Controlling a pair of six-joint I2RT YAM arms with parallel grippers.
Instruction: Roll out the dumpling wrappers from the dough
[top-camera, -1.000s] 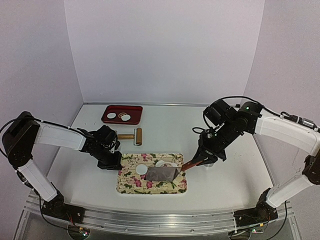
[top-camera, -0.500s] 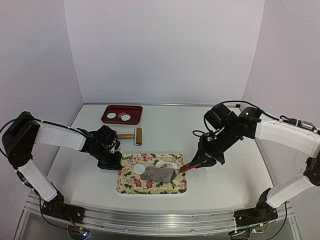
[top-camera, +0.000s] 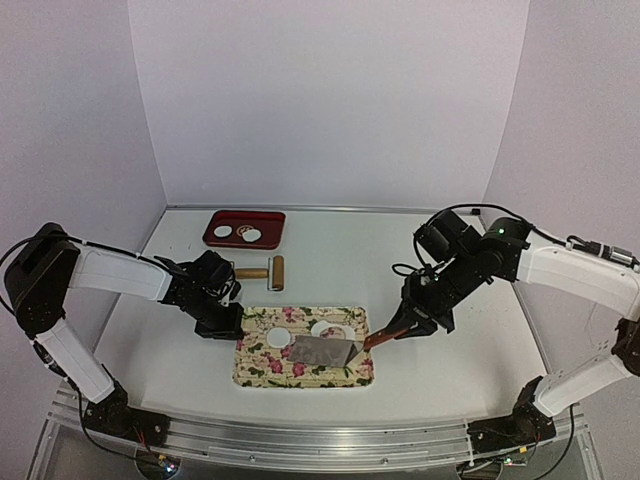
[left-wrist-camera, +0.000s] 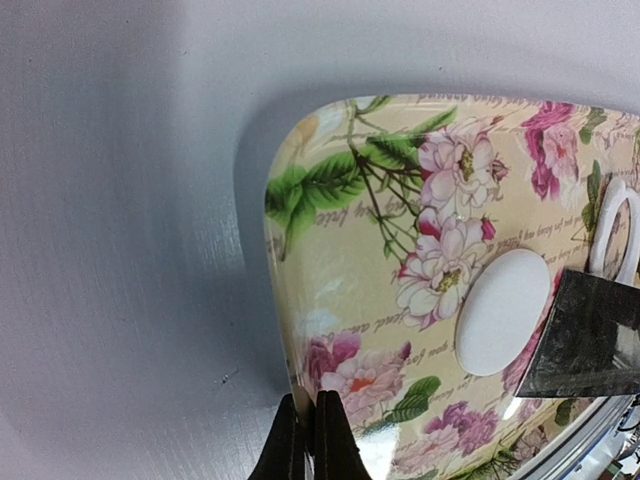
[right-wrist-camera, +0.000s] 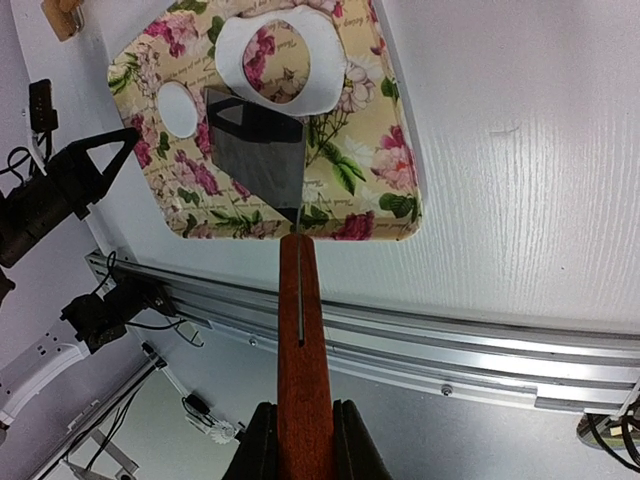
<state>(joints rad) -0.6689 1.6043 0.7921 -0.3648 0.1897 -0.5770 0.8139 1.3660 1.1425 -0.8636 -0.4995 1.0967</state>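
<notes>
Glossy floral tray (left-wrist-camera: 340, 270), wooden-handled metal spatula (right-wrist-camera: 292, 300)

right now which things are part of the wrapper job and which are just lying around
In the job: round wrapper on the floral tray, spatula in the right gripper, two wrappers in the red tray, rolling pin.
Lying about: leftover dough with a hole.

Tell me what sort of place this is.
Probably a robot lab bench, not a kitchen: plain white walls, an aluminium mounting rail, a floral tray and rolling pin.
</notes>
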